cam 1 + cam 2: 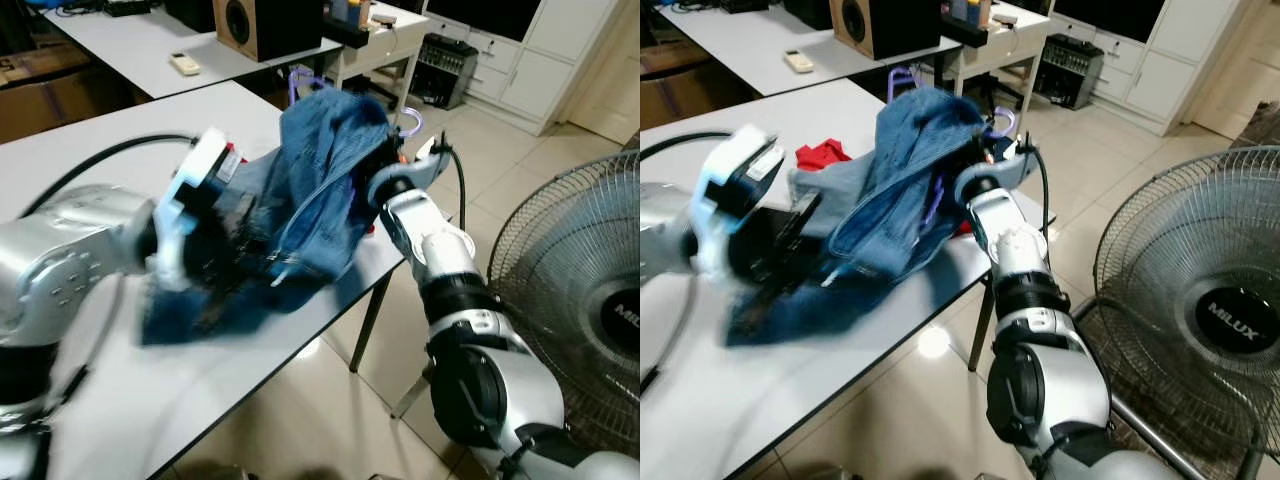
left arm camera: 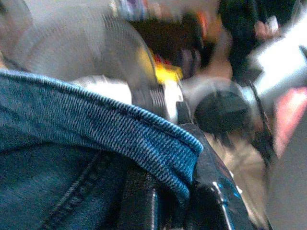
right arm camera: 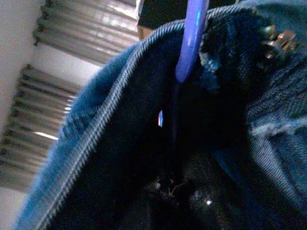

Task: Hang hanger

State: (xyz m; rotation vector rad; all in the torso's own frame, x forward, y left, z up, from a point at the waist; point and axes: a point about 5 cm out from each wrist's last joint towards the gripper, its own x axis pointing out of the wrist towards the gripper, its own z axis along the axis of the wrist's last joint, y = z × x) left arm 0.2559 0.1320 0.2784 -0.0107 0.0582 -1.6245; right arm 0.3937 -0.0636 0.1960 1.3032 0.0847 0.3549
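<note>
A: Nearest the camera, what is recorded?

B: The right arm (image 1: 470,330) is seen at lower right of the head views, reaching up and away to the table edge. The right gripper (image 1: 385,165) is buried in a denim garment (image 1: 320,190); whether its fingers are closed cannot be told. In the right wrist view a purple hanger (image 3: 191,38) is seen running down into the dark inside of the denim (image 3: 96,143).

A: And the left side?

B: The left arm (image 1: 70,260) is noted at centre left, motion-blurred. The left gripper (image 1: 215,235) is pressed into the lower part of the garment; its fingers are closed on the denim. In the left wrist view a stitched denim hem (image 2: 120,129) is draped across the foreground, the background being smeared.

A: Position of the task items?

B: The garment is bunched on the white table (image 1: 150,400) near its right corner, its upper part lifted between the two grippers. A purple hook (image 1: 412,122) is seen poking out at the garment's top right. A red item (image 1: 825,155) is lying on the table just behind the denim.

A: Farther off?

B: A standing fan (image 1: 575,300) is recorded at the right edge, on the tiled floor. A wooden speaker (image 1: 262,22) and a remote control (image 1: 184,64) are noted on a second table at upper left. White cabinets (image 1: 540,60) are at upper right.
</note>
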